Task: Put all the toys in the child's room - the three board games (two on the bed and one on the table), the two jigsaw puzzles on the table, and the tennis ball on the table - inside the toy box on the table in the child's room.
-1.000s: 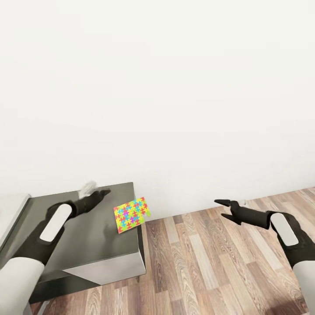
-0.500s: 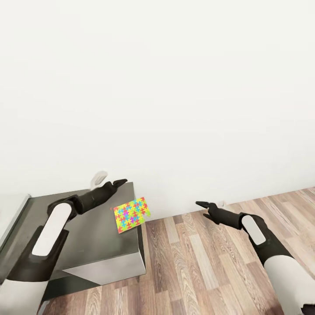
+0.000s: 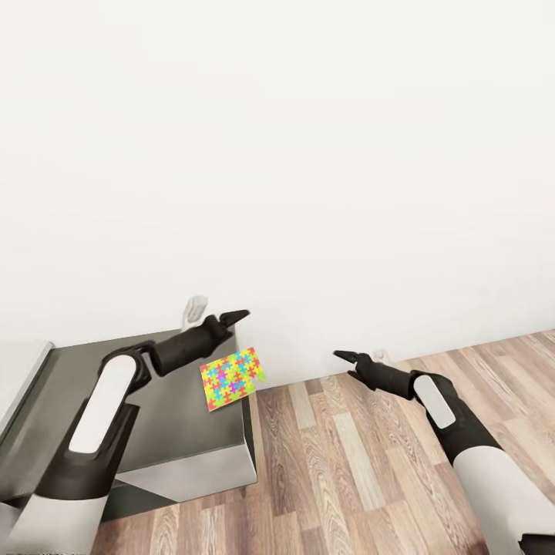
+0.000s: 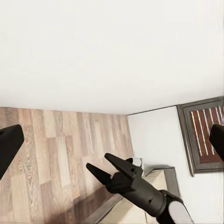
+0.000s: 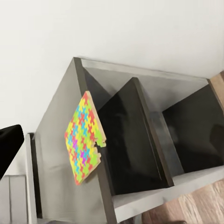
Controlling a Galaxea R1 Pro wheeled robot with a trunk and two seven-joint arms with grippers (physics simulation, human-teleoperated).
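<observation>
One jigsaw puzzle (image 3: pixel 232 378), a thin square of bright interlocking pieces, lies on the table's dark grey wing (image 3: pixel 154 420) and juts over its right edge. In the right wrist view the jigsaw puzzle (image 5: pixel 86 137) pokes out past the wing's side, above dark open shelves. My left gripper (image 3: pixel 217 312) hovers open and empty over the wing's far right corner, just beyond the puzzle. To the right of the wing, my right gripper (image 3: pixel 344 362) is open and empty over the floor, pointing left toward the wing; the left wrist view catches the right gripper (image 4: pixel 103 165) too.
A plain white wall (image 3: pixel 308 154) rises right behind the table. Wood plank floor (image 3: pixel 370 462) spreads to the right of the wing. A strip of the light grey tabletop (image 3: pixel 19 378) shows at the far left. The wing's side holds dark open compartments (image 5: pixel 135 140).
My left arm has stretched forward and right, from the middle of the wing to its far right corner. My right arm has swung left toward the table. The puzzle has not moved.
</observation>
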